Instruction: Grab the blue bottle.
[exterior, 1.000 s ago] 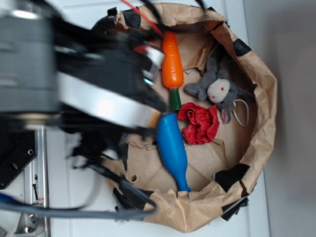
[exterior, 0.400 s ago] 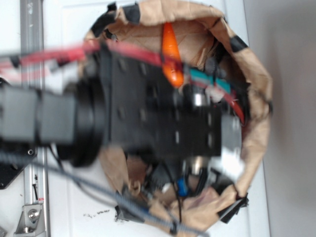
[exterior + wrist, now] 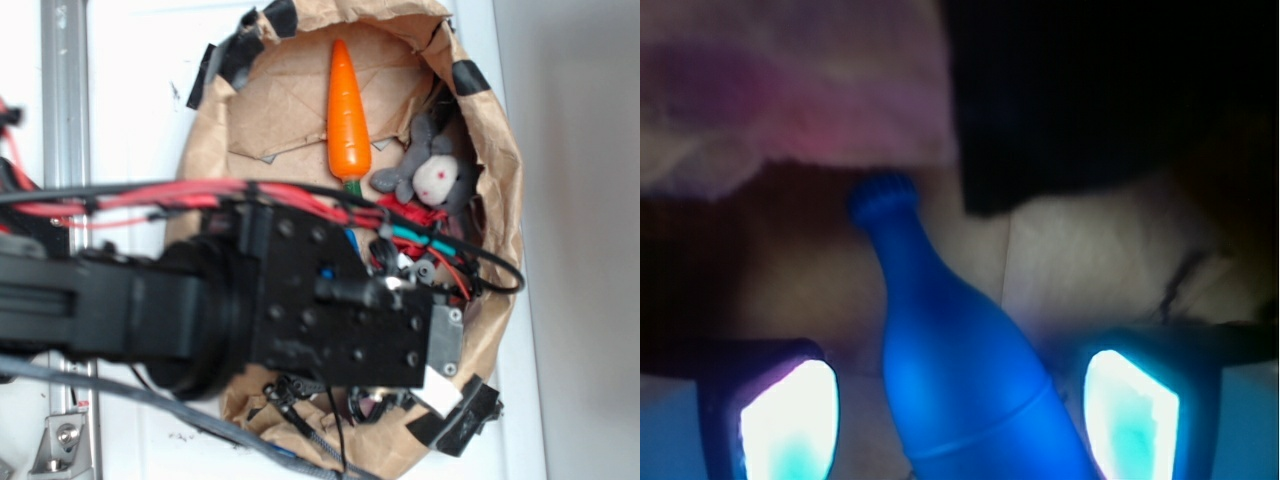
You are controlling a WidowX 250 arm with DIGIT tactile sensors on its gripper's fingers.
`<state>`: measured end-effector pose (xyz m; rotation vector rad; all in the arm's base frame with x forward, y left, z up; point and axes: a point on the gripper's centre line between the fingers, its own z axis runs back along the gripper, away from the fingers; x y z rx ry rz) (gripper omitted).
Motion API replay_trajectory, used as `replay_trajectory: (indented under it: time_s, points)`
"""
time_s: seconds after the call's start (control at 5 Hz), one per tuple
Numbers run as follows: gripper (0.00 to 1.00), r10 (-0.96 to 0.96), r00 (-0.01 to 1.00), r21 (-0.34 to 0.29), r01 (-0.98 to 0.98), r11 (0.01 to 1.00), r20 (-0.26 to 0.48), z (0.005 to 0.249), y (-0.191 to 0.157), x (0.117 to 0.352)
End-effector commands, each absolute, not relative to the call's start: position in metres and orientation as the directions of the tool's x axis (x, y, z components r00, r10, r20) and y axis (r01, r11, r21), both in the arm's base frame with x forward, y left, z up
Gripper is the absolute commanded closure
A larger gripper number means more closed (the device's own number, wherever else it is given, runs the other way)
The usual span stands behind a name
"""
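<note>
**Claw astride the blue bottle, fingers not yet on it**

In the wrist view the blue bottle (image 3: 960, 370) lies lengthwise between the two fingers of the claw (image 3: 960, 415). Its wide body fills the lower middle of the picture, and its narrow neck and ribbed cap point up and a little left, away from the camera. The left finger pad (image 3: 790, 420) and the right one (image 3: 1130, 415) glow pale at either side of the body, each with a visible gap between it and the blue plastic. So the claw stands wide, straddling the bottle without touching it. The bottle rests on crumpled brown paper (image 3: 1090, 260). Beyond its cap is a blurred pinkish-red mass, and a dark shape fills the upper right corner; neither can be made out clearly.

In the exterior view the black arm (image 3: 330, 310) with its red wires reaches from the left over a brown paper bag (image 3: 500, 200) rolled down into a bowl on the white desk (image 3: 130, 100). The arm hides most of the claw and the bottle here. In the uncovered upper part of the bag lies an orange carrot (image 3: 347, 115), tip toward the bag's top rim, and just right of its stem end a grey stuffed animal (image 3: 430, 172) with a pale face.
</note>
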<state>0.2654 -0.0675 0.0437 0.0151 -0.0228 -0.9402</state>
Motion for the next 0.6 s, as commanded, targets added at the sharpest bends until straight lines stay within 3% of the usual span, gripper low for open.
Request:
replay_trajectory:
  time_s: [0.0,0.2,0.4]
  points:
    - [0.00,-0.813,0.581,0.053,0.814,0.578,-0.051,0.0420,-0.0875,0.2607]
    - [1.00,-0.775,0.632,0.061,0.774,0.630,-0.022,0.0438,-0.0824,0.2631]
    - [1.00,-0.768,0.641,0.072,0.766,0.639,-0.002,0.0464,-0.0795,0.2645]
